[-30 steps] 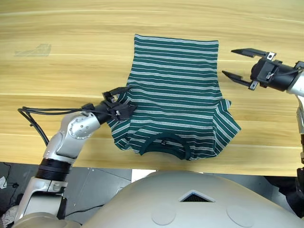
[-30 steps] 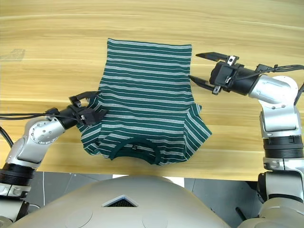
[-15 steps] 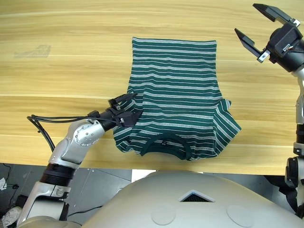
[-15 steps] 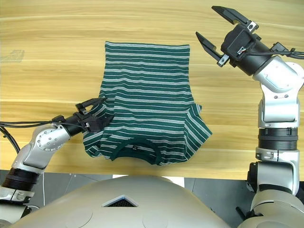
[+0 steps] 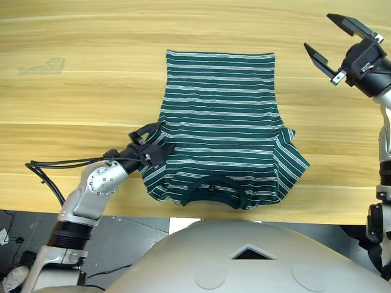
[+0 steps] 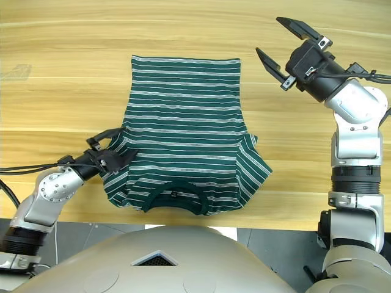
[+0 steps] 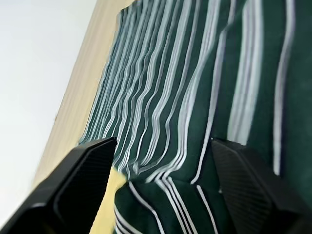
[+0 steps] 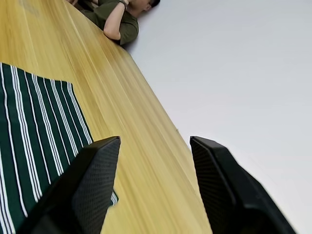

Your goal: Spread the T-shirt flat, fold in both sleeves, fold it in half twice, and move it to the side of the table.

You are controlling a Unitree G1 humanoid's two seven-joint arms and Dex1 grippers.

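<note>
The left arm (image 5: 101, 180) comes in low from the near left corner, elbow hanging off the near edge of the surface (image 5: 85, 91) and forearm angled toward the middle. The left jaws are spread at the left sleeve (image 5: 153, 172) of the T-shirt (image 5: 220, 116), with the bunched striped cloth lying between them in the left wrist view. They straddle the fabric but are not yet pinching it.

The T-shirt lies in the middle of the surface, hem at the far side and collar (image 5: 211, 188) just beside the near edge. The body is fairly flat. The left sleeve looks rumpled against the body, while the right sleeve (image 5: 294, 157) splays outward, unfolded.

The right arm (image 6: 354, 122) stands upright at the right side, wrist bent toward the far side. The right jaws are wide apart, raised above the bare wood, well clear of the hem's right corner and holding nothing.

The main risk, as I judge it, is on the left. If those jaws close on the body layers as well as the sleeve, the pull would drag the whole garment and crease it. With the collar so near the edge, a tug toward the robot could slide it off
</note>
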